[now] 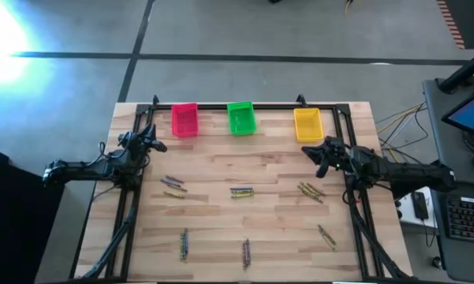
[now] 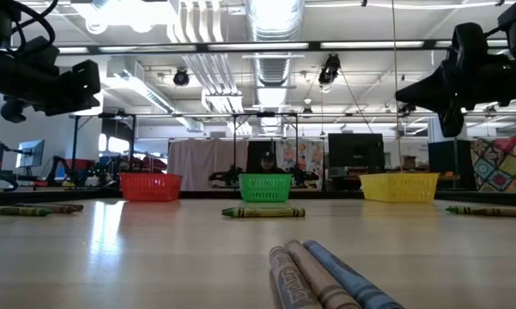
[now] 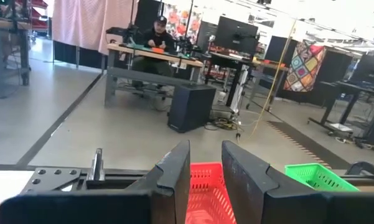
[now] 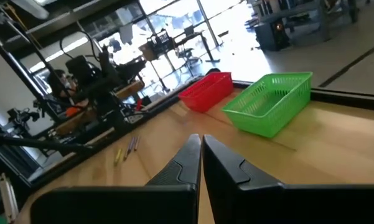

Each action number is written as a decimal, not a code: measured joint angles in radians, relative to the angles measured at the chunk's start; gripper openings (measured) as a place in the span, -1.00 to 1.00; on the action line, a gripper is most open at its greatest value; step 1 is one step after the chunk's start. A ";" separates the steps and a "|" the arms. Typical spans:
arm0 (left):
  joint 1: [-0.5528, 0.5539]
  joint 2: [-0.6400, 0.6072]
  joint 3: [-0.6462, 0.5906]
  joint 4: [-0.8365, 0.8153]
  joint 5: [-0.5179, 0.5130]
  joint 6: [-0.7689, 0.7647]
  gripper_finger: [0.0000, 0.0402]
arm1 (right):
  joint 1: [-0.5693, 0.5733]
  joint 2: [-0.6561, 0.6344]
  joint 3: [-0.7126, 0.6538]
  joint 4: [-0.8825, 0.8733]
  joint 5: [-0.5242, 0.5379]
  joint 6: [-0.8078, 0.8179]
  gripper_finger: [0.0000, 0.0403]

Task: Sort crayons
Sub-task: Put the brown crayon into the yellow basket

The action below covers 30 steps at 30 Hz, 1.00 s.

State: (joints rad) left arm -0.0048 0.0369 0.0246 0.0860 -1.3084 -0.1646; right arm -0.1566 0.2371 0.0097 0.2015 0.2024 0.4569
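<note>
Crayons lie flat on the wooden table in several small groups: left (image 1: pixel 173 185), middle (image 1: pixel 242 192), right (image 1: pixel 310 190), and nearer the front edge (image 1: pixel 184 244), (image 1: pixel 246 252), (image 1: pixel 326 235). In the low view one group lies close in front (image 2: pixel 326 275). My left gripper (image 1: pixel 154 144) hovers high over the table's left side, near the pink bin (image 1: pixel 184 120). Its fingers (image 3: pixel 174 174) stand a little apart and hold nothing. My right gripper (image 1: pixel 311 151) hovers in front of the yellow bin (image 1: pixel 307 125). It is shut and empty (image 4: pixel 201 146).
A pink, a green (image 1: pixel 240 118) and a yellow bin stand in a row along the table's far edge. A dark frame (image 1: pixel 244 106) runs along the far edge and both sides. A person sits at a desk (image 3: pixel 154 38) in the room beyond.
</note>
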 joint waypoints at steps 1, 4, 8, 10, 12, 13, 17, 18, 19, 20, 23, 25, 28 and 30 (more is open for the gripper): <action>0.000 0.000 0.000 -0.001 -0.001 0.006 -0.62 | 0.000 0.026 0.000 0.018 0.000 -0.004 -0.95; 0.000 0.000 0.000 -0.029 0.025 0.032 -0.62 | 0.000 0.110 0.000 0.110 0.005 -0.024 -0.95; 0.001 0.004 -0.001 -0.055 0.299 -0.093 -0.62 | 0.000 0.224 0.000 0.294 0.007 -0.004 -0.95; 0.001 0.015 -0.002 -0.040 0.388 -0.129 -0.62 | 0.000 0.276 0.000 0.371 0.008 0.047 -0.95; 0.001 0.027 -0.002 -0.002 0.392 -0.115 -0.62 | 0.000 0.325 0.001 0.427 0.009 0.120 -0.95; 0.002 0.034 -0.002 0.017 0.393 -0.105 -0.62 | -0.001 0.347 0.005 0.433 0.010 0.145 -0.95; 0.002 0.073 -0.002 0.053 0.438 -0.091 -0.62 | 0.000 0.442 0.073 0.361 0.014 0.179 -0.95; 0.002 0.085 -0.002 0.054 0.448 -0.092 -0.62 | 0.000 0.468 0.090 0.325 0.027 0.180 -0.95; 0.002 0.099 -0.002 0.054 0.465 -0.097 -0.62 | 0.000 0.497 0.109 0.290 0.040 0.179 -0.95; 0.002 0.114 -0.002 0.055 0.479 -0.104 -0.62 | 0.000 0.526 0.132 0.260 0.053 0.177 -0.95; 0.002 0.164 -0.002 0.095 0.544 -0.113 -0.62 | -0.001 0.605 0.200 0.195 0.061 0.155 -0.95; 0.002 0.198 -0.002 0.149 0.600 -0.112 -0.62 | -0.001 0.658 0.244 0.157 0.060 0.140 -0.95; 0.002 0.248 -0.002 0.233 0.663 -0.099 -0.62 | -0.001 0.722 0.324 0.079 0.042 0.115 -0.95; 0.002 0.279 0.000 0.258 0.677 -0.090 -0.62 | -0.001 0.755 0.393 -0.002 0.028 0.084 -0.95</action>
State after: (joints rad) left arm -0.0032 0.3154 0.0249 0.3437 -0.6312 -0.2543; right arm -0.1574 0.9920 0.4029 0.1990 0.2309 0.5408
